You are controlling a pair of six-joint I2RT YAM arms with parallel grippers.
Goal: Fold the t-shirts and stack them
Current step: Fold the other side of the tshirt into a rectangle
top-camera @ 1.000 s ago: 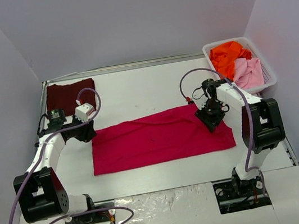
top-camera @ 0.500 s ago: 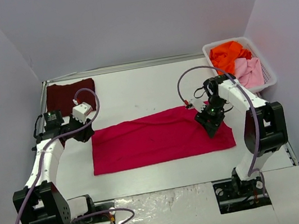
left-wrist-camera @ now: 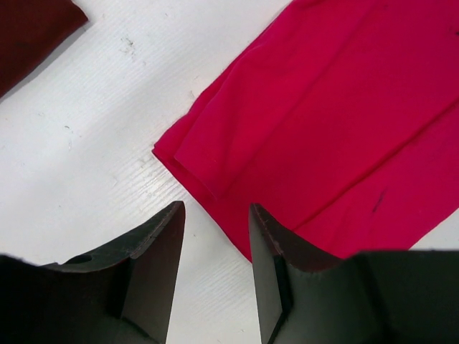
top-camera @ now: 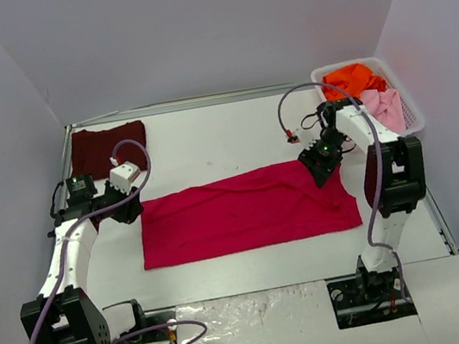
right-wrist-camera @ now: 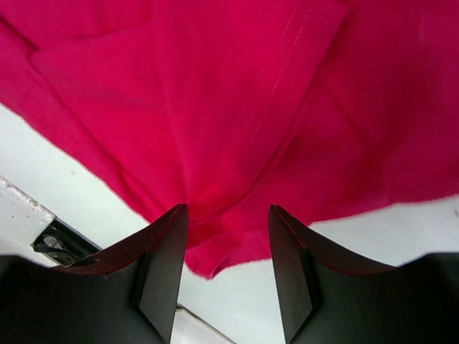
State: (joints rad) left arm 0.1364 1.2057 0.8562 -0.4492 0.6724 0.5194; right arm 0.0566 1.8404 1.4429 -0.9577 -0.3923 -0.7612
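The crimson t-shirt (top-camera: pixel 244 211) lies flat on the counter (top-camera: pixel 233 136); my left fingers (left-wrist-camera: pixel 154 265) at its 10 o'clock corner and right fingers (right-wrist-camera: pixel 294 265) at 2 o'clock stand apart, empty, so I should pinch all layers evenly.

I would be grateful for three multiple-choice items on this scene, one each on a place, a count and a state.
1. Where does the maroon t-shirt lie?
A. in the basket
B. at the far left corner of the table
C. on the crimson t-shirt

2. How many t-shirts show in the basket?
A. two
B. none
C. four

3. How is the crimson t-shirt?
A. crumpled in a heap
B. hanging off the table edge
C. folded into a flat strip

Answers:
1 B, it lies alone by the far left edge.
2 A, one orange t-shirt and one pink t-shirt.
3 C, the left wrist view shows its layered edges flat on the table.
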